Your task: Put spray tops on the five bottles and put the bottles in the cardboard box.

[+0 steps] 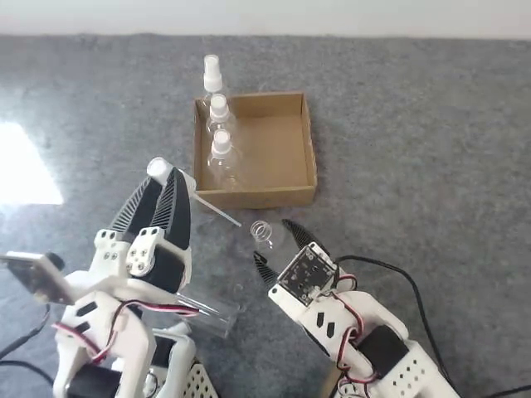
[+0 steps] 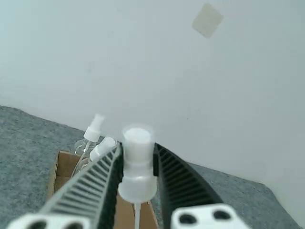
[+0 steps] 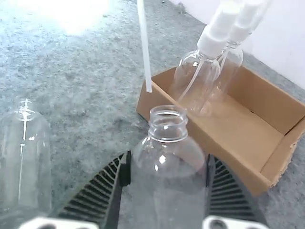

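Observation:
My left gripper (image 1: 167, 179) is shut on a white spray top (image 1: 158, 169) held above the table, and its thin dip tube (image 1: 217, 211) slants down toward the open bottle. In the left wrist view the spray top (image 2: 137, 162) stands upright between the fingers. My right gripper (image 1: 272, 242) is shut on a clear bottle (image 1: 264, 235) with an open neck (image 3: 167, 119), just in front of the cardboard box (image 1: 309, 141). The tube's end (image 3: 148, 88) hangs a little short of that neck. Two capped bottles (image 1: 221, 151) stand in the box's left side.
A third capped bottle (image 1: 212, 73) stands at the box's far left corner, also inside it. Another clear bottle without a top (image 3: 23, 152) lies on its side near the left arm's base (image 1: 211, 308). Grey carpet lies open to the right of the box.

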Robot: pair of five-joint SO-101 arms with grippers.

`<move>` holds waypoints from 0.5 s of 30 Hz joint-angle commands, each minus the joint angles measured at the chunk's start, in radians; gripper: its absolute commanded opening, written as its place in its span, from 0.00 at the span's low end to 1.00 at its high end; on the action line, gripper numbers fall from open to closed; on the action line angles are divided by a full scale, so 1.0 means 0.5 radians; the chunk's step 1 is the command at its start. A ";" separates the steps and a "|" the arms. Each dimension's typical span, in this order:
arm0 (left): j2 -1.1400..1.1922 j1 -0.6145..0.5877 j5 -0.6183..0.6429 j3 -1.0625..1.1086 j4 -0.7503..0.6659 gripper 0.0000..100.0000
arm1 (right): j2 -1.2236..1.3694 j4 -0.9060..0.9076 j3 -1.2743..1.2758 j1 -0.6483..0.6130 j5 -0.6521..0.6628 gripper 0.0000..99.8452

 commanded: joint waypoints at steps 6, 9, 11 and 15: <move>-0.009 0.018 0.028 -0.115 -0.064 0.01 | -0.023 -0.044 0.046 -0.140 0.203 0.17; -0.009 0.018 0.028 -0.115 -0.064 0.01 | -0.023 -0.048 0.046 -0.140 0.193 0.17; -0.009 0.018 0.028 -0.130 -0.061 0.01 | -0.023 -0.048 0.046 -0.140 0.193 0.17; -0.009 0.018 0.028 -0.198 -0.006 0.01 | -0.023 -0.048 0.046 -0.140 0.193 0.17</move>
